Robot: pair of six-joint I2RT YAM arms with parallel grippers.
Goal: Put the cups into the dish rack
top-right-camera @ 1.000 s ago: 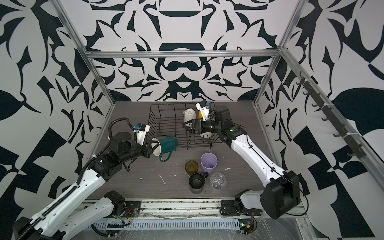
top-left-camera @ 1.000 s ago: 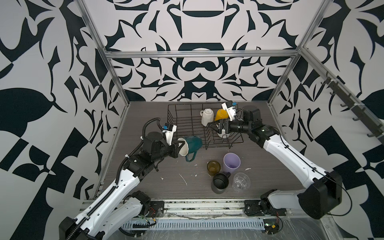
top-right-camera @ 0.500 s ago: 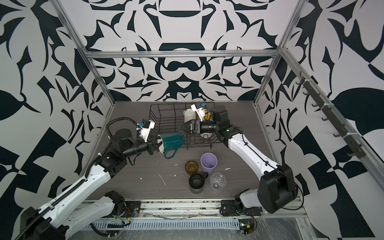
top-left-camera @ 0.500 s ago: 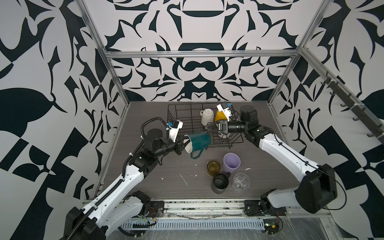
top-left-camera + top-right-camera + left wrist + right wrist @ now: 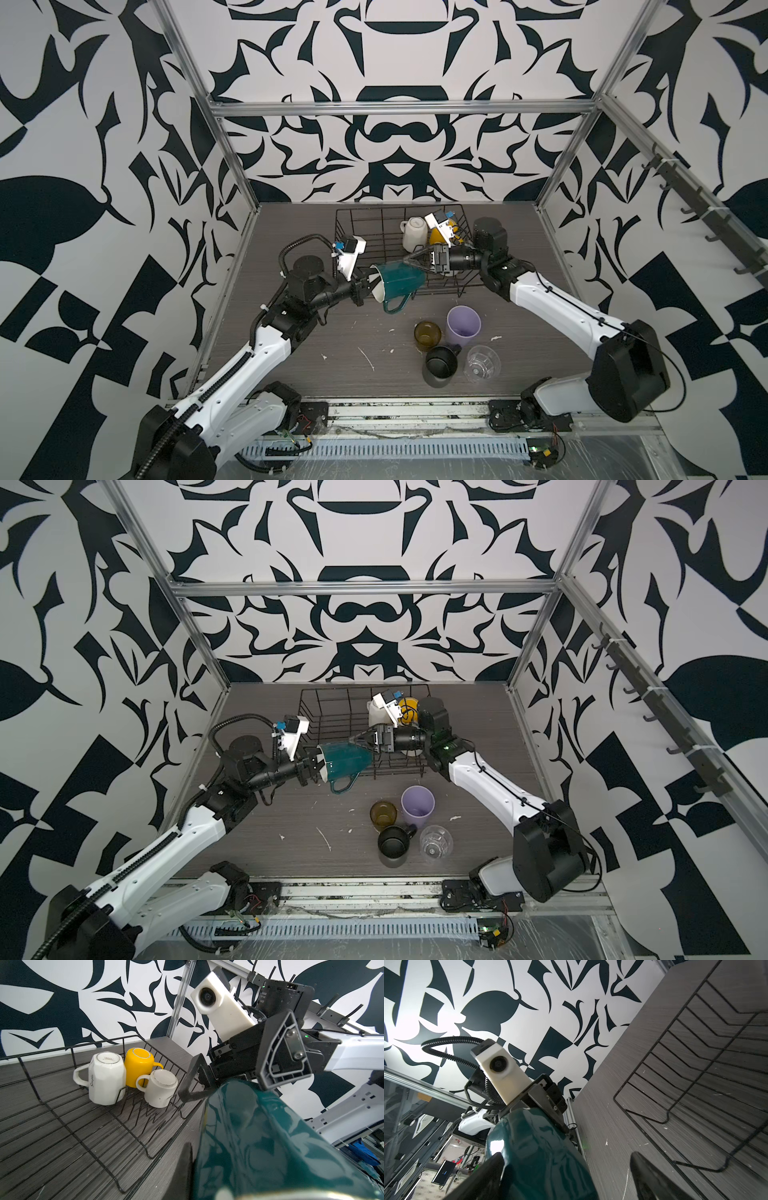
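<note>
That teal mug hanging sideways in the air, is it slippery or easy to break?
Probably slippery: the teal mug has a glossy glaze showing bright reflections. It looks ceramic, so likely stiff, fairly heavy and chippable. Pinched only at the rim, it may twist, handle downward.

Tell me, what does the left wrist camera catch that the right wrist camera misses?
Only the left wrist view shows three upside-down mugs in the rack: a cream mug, a yellow mug and a white mug. Only the right wrist view shows the left gripper from outside, shut on the teal mug at its rim. Both show the teal mug, the rack and the table, with the right gripper open around the mug's base.
</note>
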